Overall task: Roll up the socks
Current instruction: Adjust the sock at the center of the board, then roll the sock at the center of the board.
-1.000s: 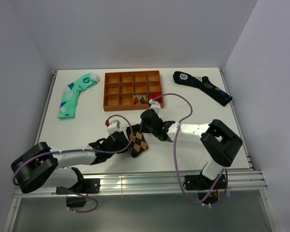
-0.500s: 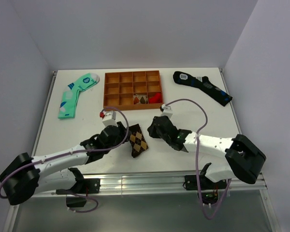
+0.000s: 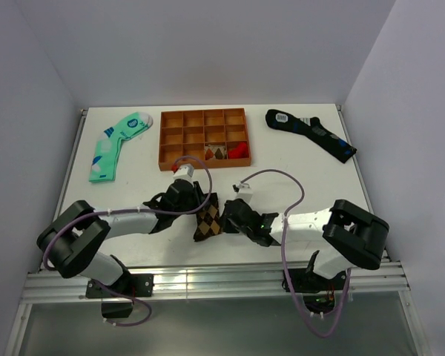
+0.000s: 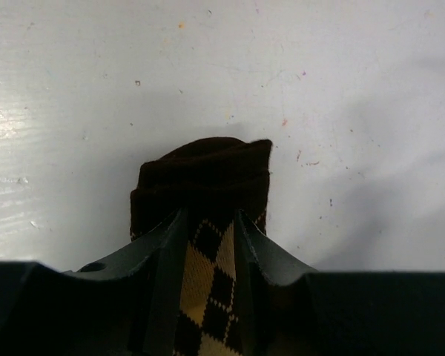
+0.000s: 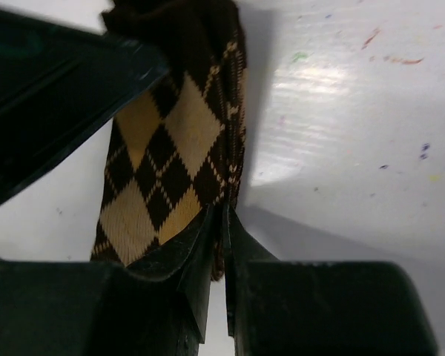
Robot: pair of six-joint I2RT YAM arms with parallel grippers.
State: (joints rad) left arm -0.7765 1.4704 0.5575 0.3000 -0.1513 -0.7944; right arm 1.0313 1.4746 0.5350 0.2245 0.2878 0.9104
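The brown argyle socks lie as a short folded bundle on the white table near the front middle. My left gripper is at their far end. In the left wrist view its fingers are partly open over the argyle fabric, with the dark brown cuff bunched just beyond the tips. My right gripper is at the socks' right side. In the right wrist view its jaws are pinched almost together on the edge of the socks.
An orange compartment tray stands behind the socks, with small red and brown items in its front right cells. A mint-green sock lies at the back left. A black-navy sock lies at the back right.
My left gripper moved from the socks' left side up to their far cuff end. My right gripper moved from behind and right of them down to their right edge and shut.
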